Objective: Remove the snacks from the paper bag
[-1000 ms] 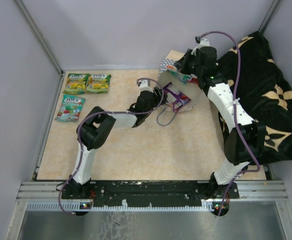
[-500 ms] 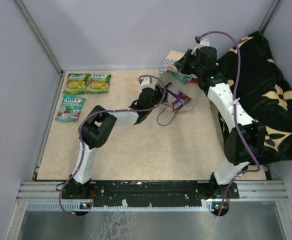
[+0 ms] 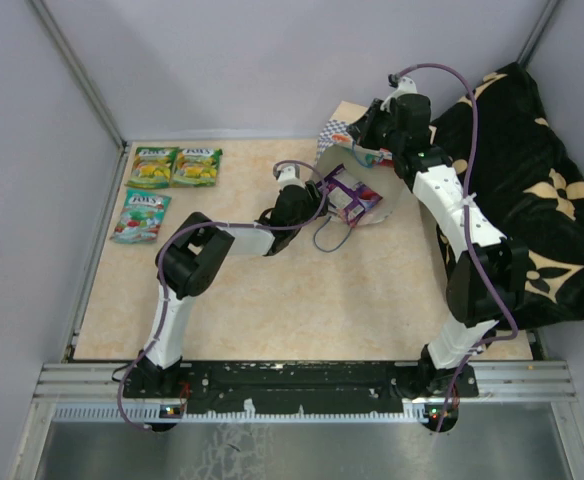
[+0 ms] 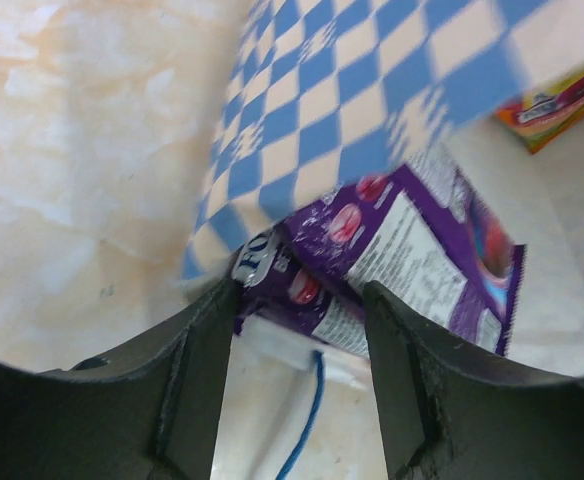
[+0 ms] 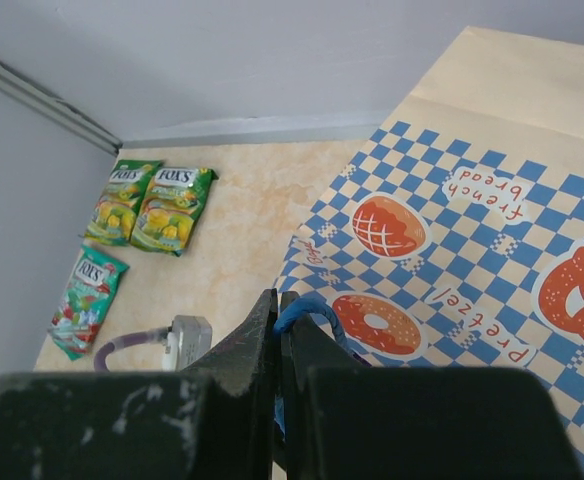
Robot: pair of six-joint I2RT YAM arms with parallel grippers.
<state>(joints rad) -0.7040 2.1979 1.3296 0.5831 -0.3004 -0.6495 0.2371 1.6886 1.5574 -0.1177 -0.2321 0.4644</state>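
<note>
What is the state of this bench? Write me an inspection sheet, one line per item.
Surface: tan marbled table.
Job's things: paper bag at back right; purple pouch in its mouth, orange pouch beyond it; two green pouches and teal pouch at back left.
Clutter: black flowered cloth on the right.
Grippers: left gripper open at the purple pouch; right gripper shut on blue handle.
Cables: purple cables along both arms.
Surroundings: grey walls.

Left gripper (image 4: 294, 296) lowered slightly at purple pouch (image 4: 412, 250), apparently.
</note>
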